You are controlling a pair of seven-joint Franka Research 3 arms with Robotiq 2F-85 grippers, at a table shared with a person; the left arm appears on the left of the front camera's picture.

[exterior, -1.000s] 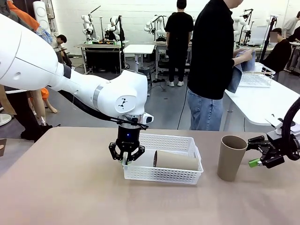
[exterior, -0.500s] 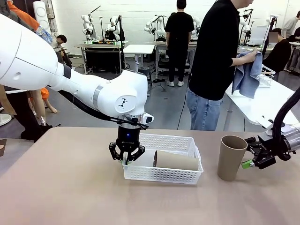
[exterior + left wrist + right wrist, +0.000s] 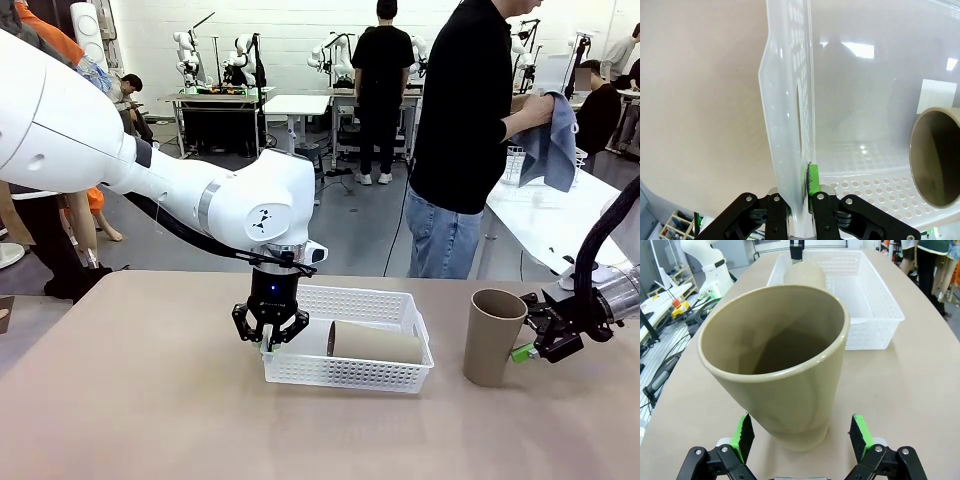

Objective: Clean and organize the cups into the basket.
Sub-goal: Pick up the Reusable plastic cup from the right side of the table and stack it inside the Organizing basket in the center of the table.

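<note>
Two arms share the tan table [image 3: 140, 420], and each one's posture tells you its job. Across it a person [image 3: 465, 120] stands turned aside, working a blue-grey cloth [image 3: 553, 140]. That is likely the cleaning half of the task, though you cannot tell whether a cup is wrapped inside. The white basket [image 3: 350, 375] sits mid-table, and your left gripper [image 3: 270, 335] is clenched on its short left wall. In the left wrist view one finger stands on each side of the lattice, with a green pad [image 3: 812, 180] pressed against it. Treat that as an anchor, there so the basket will not skate when a cup goes in. One taupe cup [image 3: 378, 343] lies on its side inside, toward the right end, mouth facing the held wall. That leaves free floor alongside it for more cups. The second taupe cup [image 3: 492, 337] stands upright on the table just right of the basket, apart from it. Your right gripper [image 3: 530, 345] is spread wide and grasps nothing. Its fingers are still just short of the cup, not yet on either side of it. You would have to close squarely, since a tall tapered cup on a narrow base tips easily.
</note>
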